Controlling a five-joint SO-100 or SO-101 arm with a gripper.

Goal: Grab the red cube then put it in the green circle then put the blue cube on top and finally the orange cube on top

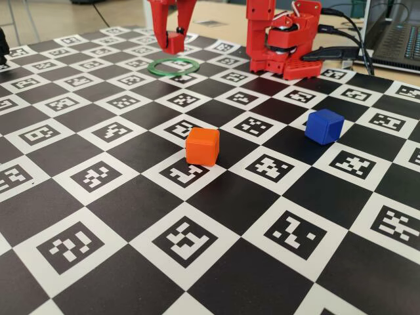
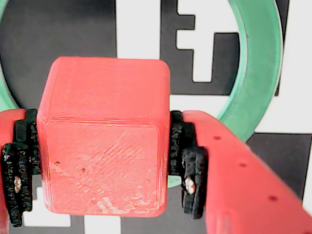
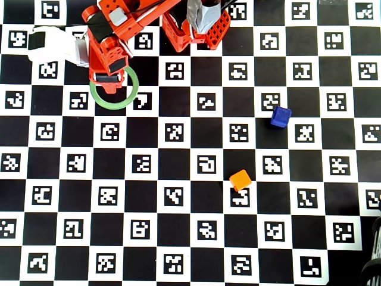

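While jaws clamp the matte red cube (image 2: 102,141) w/ ribbed black pads (image 2: 187,165), flat green circle (image 2: 258,63) lies beneath.

checkerboard marker mat (image 1: 131,289) | tan floor (image 1: 72,16) | laptop (image 1: 400,36)

Low front view and overhead both face the board (image 3: 190,179); wrist close-up downward.

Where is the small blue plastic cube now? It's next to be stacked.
In the overhead view, the small blue plastic cube sits right of centre, up-right of the orange cube, far from the green ring.
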